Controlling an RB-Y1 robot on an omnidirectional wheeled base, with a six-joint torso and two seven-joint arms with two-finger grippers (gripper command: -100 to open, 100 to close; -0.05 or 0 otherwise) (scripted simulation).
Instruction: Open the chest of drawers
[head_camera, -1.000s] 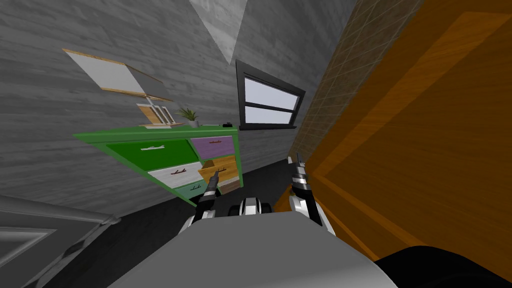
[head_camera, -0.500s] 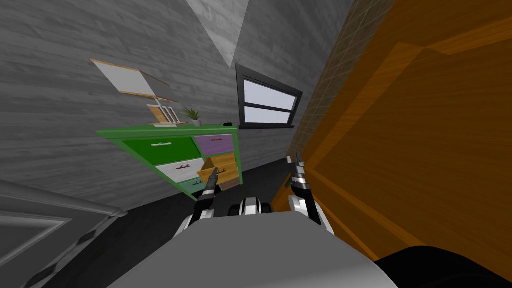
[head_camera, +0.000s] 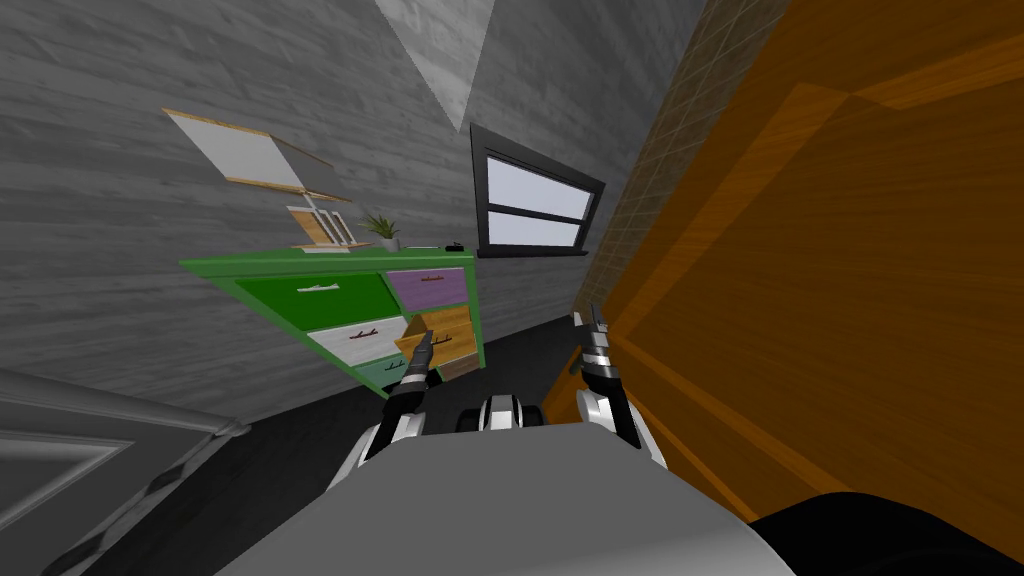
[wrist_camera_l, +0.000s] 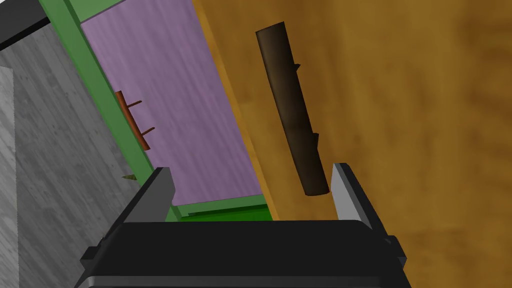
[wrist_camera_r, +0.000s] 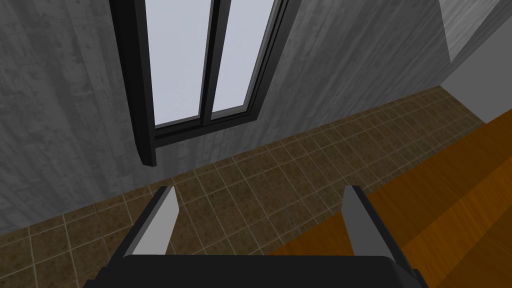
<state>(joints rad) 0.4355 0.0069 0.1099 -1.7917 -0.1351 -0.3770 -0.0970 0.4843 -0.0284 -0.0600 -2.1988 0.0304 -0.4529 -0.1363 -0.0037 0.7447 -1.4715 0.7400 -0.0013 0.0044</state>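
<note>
- Orange-brown wood fills most of the left wrist view: it is the front of the wooden drawer (wrist_camera_l: 400, 100) in the green chest of drawers (head_camera: 330, 262), which stands against the grey wall ahead on my left.
- Left gripper (wrist_camera_l: 252, 170) is spread wide and holds nothing. The drawer's dark bar handle (wrist_camera_l: 292, 115) has just its near end between the fingers, close to one and well off the other.
- This drawer stands well out of the frame, overlapping the purple drawer (wrist_camera_l: 170, 100) beside it. I judge the opening as already well along.
- To do the step well, I'd slide the hand along the bar toward its middle, centre it between the fingers, pinch across it, then pull straight out along the drawer's run. Gripping the tip risks slipping off.
- Right gripper (head_camera: 596, 318) hangs spread and idle beside the big orange wooden panel (head_camera: 850, 300) on my right.
- On the chest's top are a small potted plant (head_camera: 381, 230) and picture frames (head_camera: 322, 228); a dark-framed window (head_camera: 535, 205) is beyond.
- Nothing stands between the hand and the handle, though the panel crowds the right side.
</note>
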